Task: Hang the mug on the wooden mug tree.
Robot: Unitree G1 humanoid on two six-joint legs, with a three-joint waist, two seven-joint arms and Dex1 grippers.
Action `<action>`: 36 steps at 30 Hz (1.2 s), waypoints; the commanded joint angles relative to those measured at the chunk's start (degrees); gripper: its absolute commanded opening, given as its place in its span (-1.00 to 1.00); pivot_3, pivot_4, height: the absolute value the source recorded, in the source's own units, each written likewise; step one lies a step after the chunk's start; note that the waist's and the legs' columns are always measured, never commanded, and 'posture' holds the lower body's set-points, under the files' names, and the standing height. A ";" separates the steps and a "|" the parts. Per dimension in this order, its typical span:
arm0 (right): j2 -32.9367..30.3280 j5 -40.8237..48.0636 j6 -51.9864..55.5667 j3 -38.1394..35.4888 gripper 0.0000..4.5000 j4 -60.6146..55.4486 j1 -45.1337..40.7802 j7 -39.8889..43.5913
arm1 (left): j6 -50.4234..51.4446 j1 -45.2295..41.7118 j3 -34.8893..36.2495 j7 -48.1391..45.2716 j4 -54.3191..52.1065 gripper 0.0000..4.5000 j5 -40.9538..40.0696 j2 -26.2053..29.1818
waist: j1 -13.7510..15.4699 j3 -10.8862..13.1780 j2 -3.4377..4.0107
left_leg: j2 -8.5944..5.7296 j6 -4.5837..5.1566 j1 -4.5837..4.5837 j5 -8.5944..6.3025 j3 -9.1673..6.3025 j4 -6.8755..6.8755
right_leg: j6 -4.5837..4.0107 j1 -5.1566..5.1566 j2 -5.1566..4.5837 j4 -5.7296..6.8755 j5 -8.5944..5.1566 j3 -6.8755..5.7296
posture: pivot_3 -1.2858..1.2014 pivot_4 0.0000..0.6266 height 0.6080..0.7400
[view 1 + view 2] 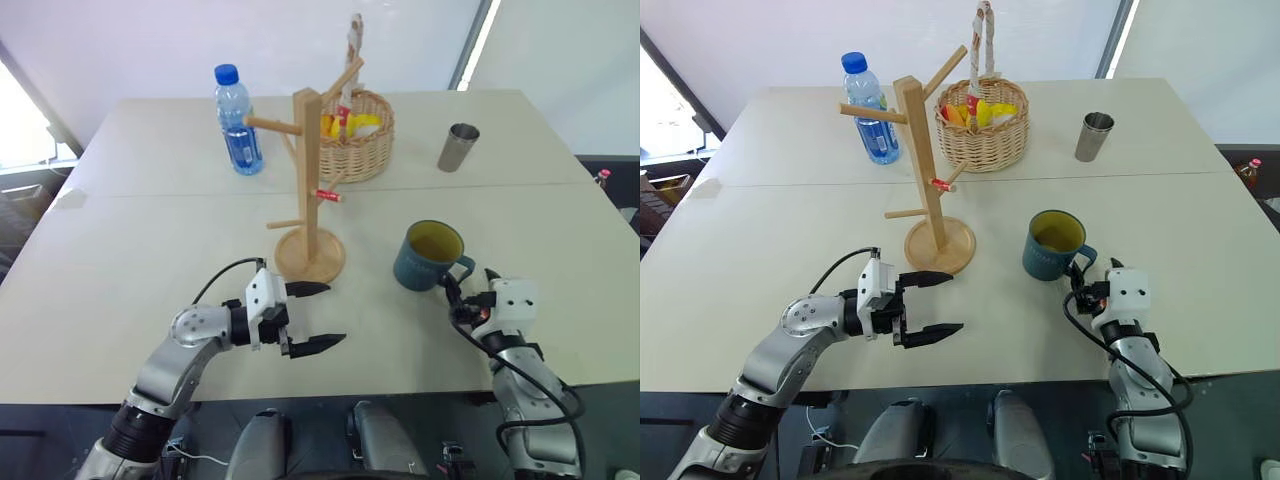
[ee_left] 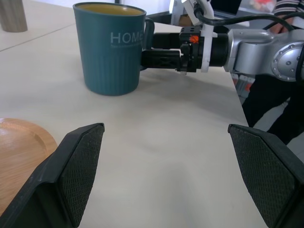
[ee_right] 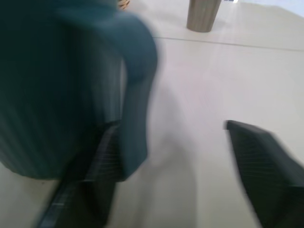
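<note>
One mug (image 1: 428, 256) waits on the table (image 1: 150, 250), unhung.
Your right gripper (image 3: 166, 166) has one finger through the handle, jaws spread around it, not yet pinching. Your left gripper (image 1: 318, 316) hovers spread beside the wooden mug tree (image 1: 308, 180). Grasping, lifting and hooking all remain.

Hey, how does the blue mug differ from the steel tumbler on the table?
The mug is teal-blue with a yellow-green inside; the steel tumbler is bare grey metal. The mug has a loop handle, the tumbler has none. The mug is stouter and stands near the right gripper; the slimmer tumbler stands farther back, beside the wicker basket. Both stand upright, mouths up.
</note>
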 commanded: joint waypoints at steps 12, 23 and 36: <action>-5.56 -6.31 -3.62 5.02 -0.99 -6.50 0.77 4.23 | -2.66 0.18 2.97 1.32 0.26 1.00 0.15 0.96 | -0.10 0.00 0.01 | 0.00 0.00 0.01 0.00 0.00 0.00 | 0.00 0.00 0.01 0.00 0.00 0.00 | 0.03 -0.52 1.00; -21.35 -11.89 0.54 12.52 -0.99 -22.24 -11.03 18.86 | -5.11 0.76 13.38 2.94 4.64 1.00 -2.26 3.87 | -0.05 0.02 -0.03 | 0.00 0.00 0.01 0.00 -0.04 0.02 | 0.02 0.00 0.05 0.01 0.00 -0.04 | 0.03 -0.52 1.00; -24.91 -7.49 14.69 14.00 -0.99 -26.05 -31.52 26.53 | 4.61 -0.12 20.92 4.14 -3.41 1.00 -12.73 7.31 | 0.01 0.09 -0.13 | 0.00 0.00 -0.07 0.00 -0.06 0.04 | 0.02 -0.04 -0.04 -0.05 0.01 -0.07 | 0.03 -0.52 1.00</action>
